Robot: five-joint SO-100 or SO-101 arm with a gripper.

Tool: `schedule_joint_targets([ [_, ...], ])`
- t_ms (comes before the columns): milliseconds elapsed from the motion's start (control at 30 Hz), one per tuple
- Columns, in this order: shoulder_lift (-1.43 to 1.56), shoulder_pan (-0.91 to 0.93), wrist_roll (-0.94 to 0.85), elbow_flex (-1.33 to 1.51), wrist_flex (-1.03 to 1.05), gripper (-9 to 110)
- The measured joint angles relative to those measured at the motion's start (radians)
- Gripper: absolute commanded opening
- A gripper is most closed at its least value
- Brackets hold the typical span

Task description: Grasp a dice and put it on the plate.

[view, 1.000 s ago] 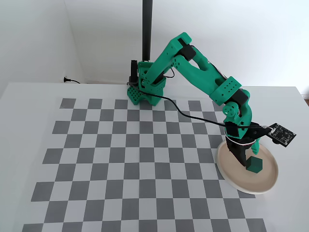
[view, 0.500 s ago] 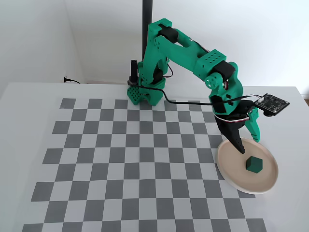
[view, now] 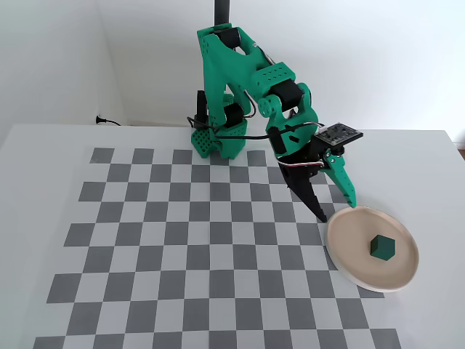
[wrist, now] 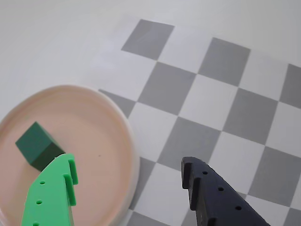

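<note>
The dice (view: 381, 248), a small dark green cube, lies on the pale pinkish plate (view: 349, 258) at the right of the checkered mat. In the wrist view the dice (wrist: 36, 146) rests on the plate (wrist: 99, 141) at lower left, just beyond my green fingertip (wrist: 63, 176). My gripper (view: 337, 211) hangs open and empty above the plate's left rim, clear of the dice. From the wrist, the gripper (wrist: 128, 173) shows a wide gap between the green finger and the black finger (wrist: 207, 188), which is over the mat.
The grey-and-white checkered mat (view: 182, 240) covers the white table. My arm's green base (view: 218, 142) stands at the mat's far edge beside a black pole (view: 220, 11). A cable plug (view: 102, 121) lies at the back left.
My gripper has lifted off the plate and drawn back to the left toward the base, open and empty. The dice has stayed where it lay on the plate.
</note>
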Motion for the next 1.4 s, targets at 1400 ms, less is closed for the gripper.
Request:
schedule_joint_targets([
  [1400,0.802,0.334,0.572,0.778,-0.124,-4],
])
